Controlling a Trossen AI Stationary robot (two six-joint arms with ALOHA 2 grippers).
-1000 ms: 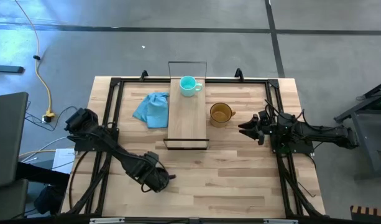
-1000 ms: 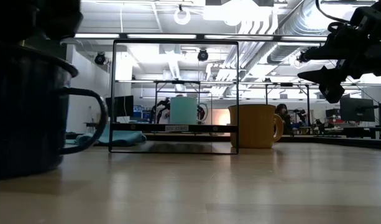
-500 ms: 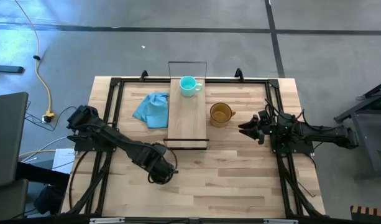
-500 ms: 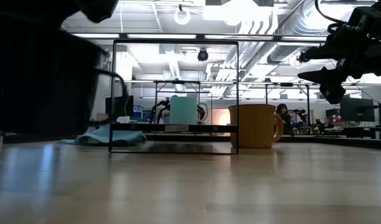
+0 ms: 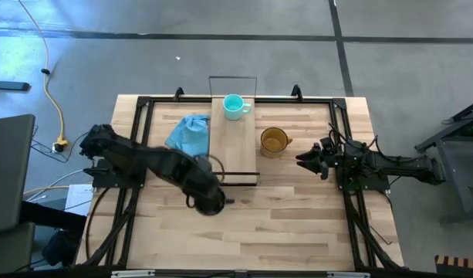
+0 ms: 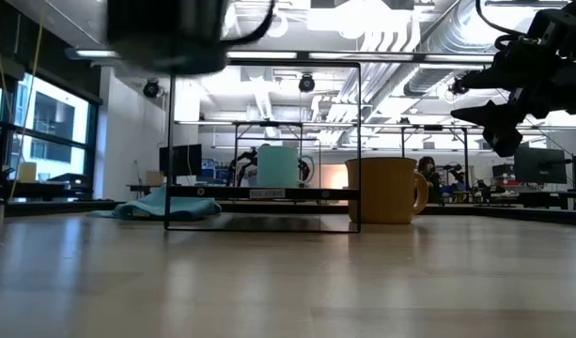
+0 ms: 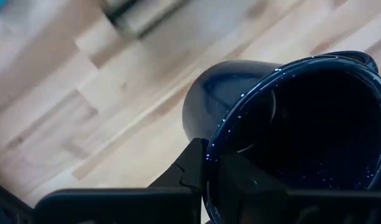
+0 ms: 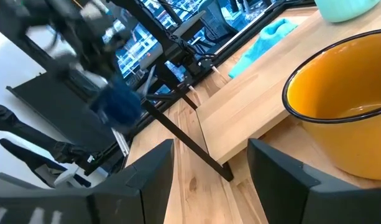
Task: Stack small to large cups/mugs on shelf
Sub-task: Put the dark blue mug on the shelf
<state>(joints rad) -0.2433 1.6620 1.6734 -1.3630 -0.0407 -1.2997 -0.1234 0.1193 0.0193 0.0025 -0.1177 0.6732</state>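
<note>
Fingers of my left gripper [image 7: 206,177] are pinched tight on the rim of the black mug [image 7: 296,130], one inside the dark speckled bowl and one outside against its wall, and I hold it clear of the tabletop [image 5: 298,224]. From above, the mug [image 5: 209,202] hangs near the front end of the shelf [image 5: 234,143], just short of its black wire frame. I judge this to be the carrying step for the middle-sized mug: the small teal mug [image 5: 234,106] already stands at the far end of the plank, and the amber-orange mug [image 5: 273,140] waits on the table just beside the shelf's right edge. My next move calls for lifting over the front wire, setting the black mug down upright on the plank nearer than the teal one, and leaving room for the largest. My right gripper [image 5: 308,161] hovers half open near the amber mug [image 8: 339,118], holding nothing. The low view shows the black mug [image 6: 170,38] well above table height, which the overhead cannot tell; the overhead gives its place along the shelf. Only my left wrist view shows the grip on the rim, and the right wrist view shows the light blue cloth [image 8: 265,37] beyond the shelf.
</note>
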